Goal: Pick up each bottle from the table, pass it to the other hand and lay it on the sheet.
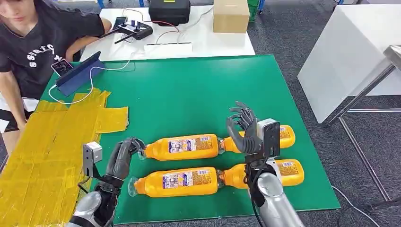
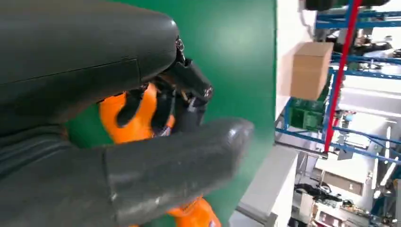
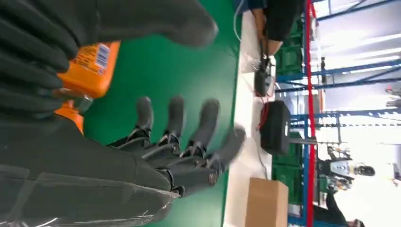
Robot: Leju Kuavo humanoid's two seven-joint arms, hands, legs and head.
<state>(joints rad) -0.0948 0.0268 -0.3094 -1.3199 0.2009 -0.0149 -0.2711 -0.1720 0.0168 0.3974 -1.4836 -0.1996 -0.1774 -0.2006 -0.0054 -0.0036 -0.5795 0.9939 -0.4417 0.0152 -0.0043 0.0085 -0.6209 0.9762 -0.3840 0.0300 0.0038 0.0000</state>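
Several orange bottles lie on the green table (image 1: 189,94) in two rows. My left hand (image 1: 124,157) (image 2: 184,90) is at the cap end of the far left bottle (image 1: 182,146) (image 2: 137,118); its curled fingers reach the neck and the thumb stays apart. The near left bottle (image 1: 175,182) lies just beside that arm. My right hand (image 1: 243,128) (image 3: 179,146) hovers with fingers spread over the neck of the far right bottle (image 1: 286,135) (image 3: 90,68), holding nothing. The near right bottle (image 1: 283,172) is partly behind the right wrist. The yellow sheet (image 1: 47,151) covers the table's left side.
A person (image 1: 28,47) leans in at the far left corner beside a blue stand (image 1: 78,73) with a cable. Behind the green table a white table bears a controller (image 1: 137,29), a black case (image 1: 169,10) and a cardboard box (image 1: 231,15). A white cabinet (image 1: 350,52) stands right.
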